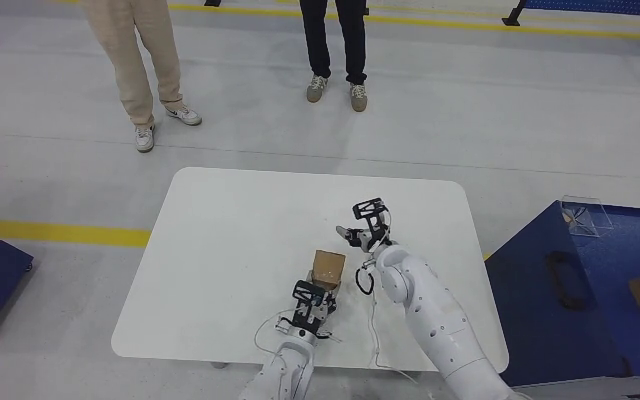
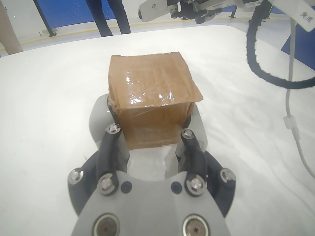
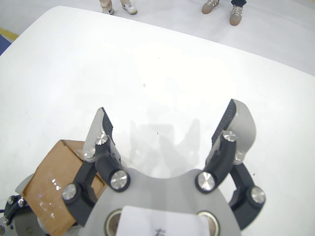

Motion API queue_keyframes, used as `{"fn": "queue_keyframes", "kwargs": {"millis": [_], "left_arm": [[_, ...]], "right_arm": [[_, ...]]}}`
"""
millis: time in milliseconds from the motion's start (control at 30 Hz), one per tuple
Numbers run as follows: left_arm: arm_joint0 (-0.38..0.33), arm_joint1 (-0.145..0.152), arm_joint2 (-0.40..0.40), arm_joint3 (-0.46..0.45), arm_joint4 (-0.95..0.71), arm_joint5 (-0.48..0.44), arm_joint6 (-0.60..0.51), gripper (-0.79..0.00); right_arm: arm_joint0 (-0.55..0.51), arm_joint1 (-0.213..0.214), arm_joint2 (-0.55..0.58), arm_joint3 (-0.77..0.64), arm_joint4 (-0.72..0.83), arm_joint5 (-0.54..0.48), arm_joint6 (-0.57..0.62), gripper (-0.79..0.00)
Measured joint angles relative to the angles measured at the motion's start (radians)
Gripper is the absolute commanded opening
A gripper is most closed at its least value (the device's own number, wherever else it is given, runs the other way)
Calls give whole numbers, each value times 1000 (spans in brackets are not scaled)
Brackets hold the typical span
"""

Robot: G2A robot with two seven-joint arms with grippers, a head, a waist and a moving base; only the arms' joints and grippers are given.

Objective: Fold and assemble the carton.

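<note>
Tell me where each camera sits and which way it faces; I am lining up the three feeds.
Top view: above the arms, looking down at the table; both arms show, near the carton.
Left wrist view: on the left arm, looking across the table at the carton; the left gripper shows, jaws shut on it, the right gripper beyond.
Right wrist view: on the right arm, looking down at the table; the right gripper shows, jaws open.
Shared: both wrist views show the carton.
</note>
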Motion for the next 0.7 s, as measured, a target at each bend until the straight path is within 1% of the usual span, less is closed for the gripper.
{"fn": "queue_keyframes", "kwargs": {"millis": [33,67,167,267,300,367,400,467,500,533,567,600,633,667,700], "left_arm": [[3,-1,1,-6,-4,-5,7,-767],[7,-2,1,-17,-12,-14,15,-785],[39,-5,-12,-87,-95,-90,46,-785],[92,-8,-45,-187,-275,-255,43,-785],[115,-8,-61,-226,-366,-339,16,-785],[144,-6,-84,-275,-502,-457,-54,-785],[161,-4,-101,-298,-590,-512,-113,-785],[178,-3,-126,-325,-740,-555,-227,-785],[182,-2,-143,-341,-833,-558,-305,-785],[183,0,-155,-350,-887,-547,-357,-785],[185,1,-165,-358,-932,-533,-402,-643],[189,3,-176,-367,-981,-510,-453,-446],[189,5,-185,-372,-1007,-488,-481,-105],[189,8,-192,-376,-1018,-464,-499,0],[191,10,-197,-381,-1012,-433,-509,0]], "right_arm": [[-1,1,7,-3,2,1,-2,0],[-3,3,15,-7,5,3,-7,0],[-13,12,60,-32,28,9,-30,0],[-35,23,118,-73,72,4,-50,0],[-45,27,138,-91,85,-1,-51,0],[-60,32,159,-117,95,-8,-45,0],[-69,34,169,-131,99,-11,-38,0],[-79,37,175,-149,99,-14,-27,0],[-85,38,175,-157,96,-16,-21,0],[-88,38,173,-162,93,-17,-16,0],[-91,38,170,-166,92,-20,-11,0],[-93,38,166,-168,93,-24,-2,0],[-94,38,163,-169,95,-26,4,0],[-95,38,161,-170,97,-27,9,0],[-96,37,158,-172,97,-27,10,0]]}}
